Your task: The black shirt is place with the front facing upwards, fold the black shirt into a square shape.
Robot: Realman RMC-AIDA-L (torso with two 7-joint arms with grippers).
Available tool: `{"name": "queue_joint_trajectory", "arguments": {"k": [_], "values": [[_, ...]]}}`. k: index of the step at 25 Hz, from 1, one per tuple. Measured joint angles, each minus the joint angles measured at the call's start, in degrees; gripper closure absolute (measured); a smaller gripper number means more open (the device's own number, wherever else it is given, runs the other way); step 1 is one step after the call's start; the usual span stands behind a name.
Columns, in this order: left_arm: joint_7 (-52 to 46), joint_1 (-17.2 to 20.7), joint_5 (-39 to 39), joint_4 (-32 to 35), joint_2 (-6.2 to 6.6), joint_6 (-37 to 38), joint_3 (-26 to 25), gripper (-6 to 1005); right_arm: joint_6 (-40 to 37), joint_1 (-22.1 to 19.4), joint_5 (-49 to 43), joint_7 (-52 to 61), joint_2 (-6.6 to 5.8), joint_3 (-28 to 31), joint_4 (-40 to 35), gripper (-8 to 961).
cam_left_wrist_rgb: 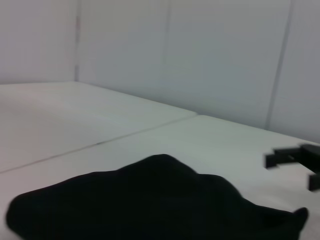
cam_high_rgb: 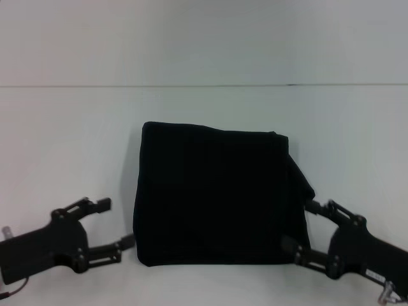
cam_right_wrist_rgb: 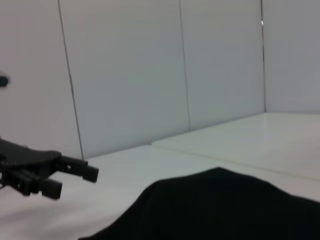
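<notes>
On white desk (cam_high_rgb: 64, 140), black shirt (cam_high_rgb: 213, 201) folded near-square; left claw (cam_high_rgb: 113, 224) and right claw (cam_high_rgb: 299, 224) released, flanking. Loose right-side flap apparently could unfold if nudged.

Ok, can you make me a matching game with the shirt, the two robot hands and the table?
Things:
1. black shirt
2. left hand
3. right hand
4. table

Descriptions:
A. white and flat, underneath everything
B. open, beside the shirt's left near corner
C. folded into a square-ish block in the middle
D. open, at the shirt's right near corner

Pairs: 1-C, 2-B, 3-D, 4-A
</notes>
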Motion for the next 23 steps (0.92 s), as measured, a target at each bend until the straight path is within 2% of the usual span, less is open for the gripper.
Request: {"name": "queue_joint_trajectory", "arguments": {"k": [5,23], "values": [[0.74,0.39,-0.05,-0.62,-0.1,-0.13,-5.34,67,1.31,-1.49,0.0,-0.17,-0.1,-0.06,0.22,27],[0.44,0.13,2.45,-2.85,0.19,-3.49,-3.82,67,1.71,-1.62,0.01,0.25,-0.2,-0.06,0.24,26]]}}
